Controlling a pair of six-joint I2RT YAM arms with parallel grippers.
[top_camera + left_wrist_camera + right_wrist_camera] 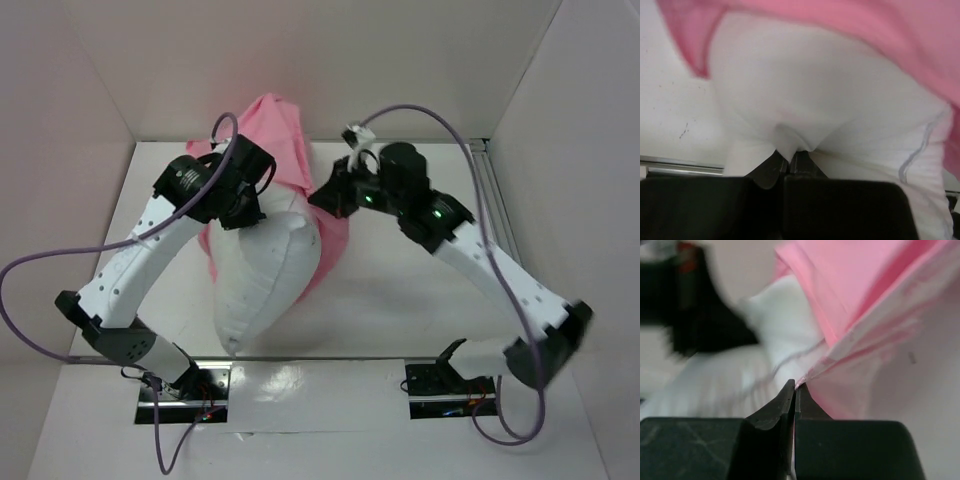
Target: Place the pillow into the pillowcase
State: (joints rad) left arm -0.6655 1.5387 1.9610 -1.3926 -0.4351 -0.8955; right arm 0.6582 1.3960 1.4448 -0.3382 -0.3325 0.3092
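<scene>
Top external view: pillow (268, 275) is held up off the table (420, 300), left of the middle, its long axis running from the near edge toward the far edge. The far end sits inside the pillowcase (280, 125), which is bunched toward the far edge; the near end is bare.
Left wrist view: left gripper (788, 160) is clenched on a pinch of white pillow fabric, with the pink hem just beyond it.
Right wrist view: right gripper (795, 387) has its jaws closed on the pillowcase edge, right where it meets the pillow's side.
Why held so: probably one arm anchors the pillow while the other draws the opening along it.
Progress: roughly a third of the pillow is covered, by my estimate.
Next move: likely pull the hem toward the near edge while the pillow is braced.
Risk: satin could slip from the pinch, and the hem may snag on the plump middle.
Uncertain: whether the right jaws also caught some pillow fabric.
</scene>
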